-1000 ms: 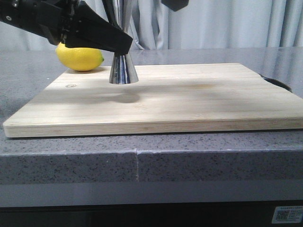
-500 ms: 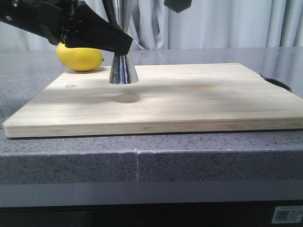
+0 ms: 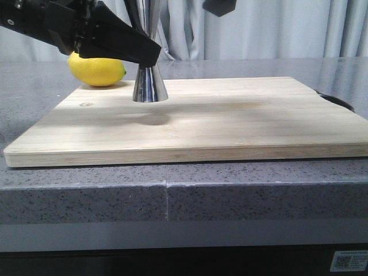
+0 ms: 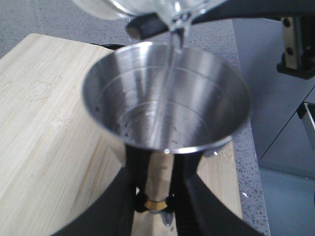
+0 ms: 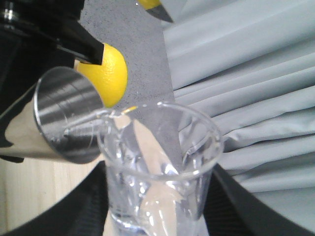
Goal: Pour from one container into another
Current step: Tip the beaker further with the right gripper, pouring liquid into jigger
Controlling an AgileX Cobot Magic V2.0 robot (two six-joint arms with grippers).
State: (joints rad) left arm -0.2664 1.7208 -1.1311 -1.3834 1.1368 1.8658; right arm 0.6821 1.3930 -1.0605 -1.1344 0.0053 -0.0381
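Left gripper (image 4: 153, 209) clamped on waist of tall steel hourglass jigger (image 4: 165, 105) w/ gold band, held just above pale wood cutting board (image 3: 230, 118). Right gripper (image 5: 155, 216) holds clear glass beaker (image 5: 160, 167) tipped just above jigger, thin stream running in. Yellow lemon (image 3: 96, 70) behind jigger on back left corner of board, pale curtains (image 3: 276, 29) at back.

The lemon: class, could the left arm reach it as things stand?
Probably not yet. The left tool is clamped around the jigger, steadying it while water pours in. The lemon sits just behind, but that tool is occupied.

Right pincer (image 3: 219, 6) drifted slightly rightward along top edge
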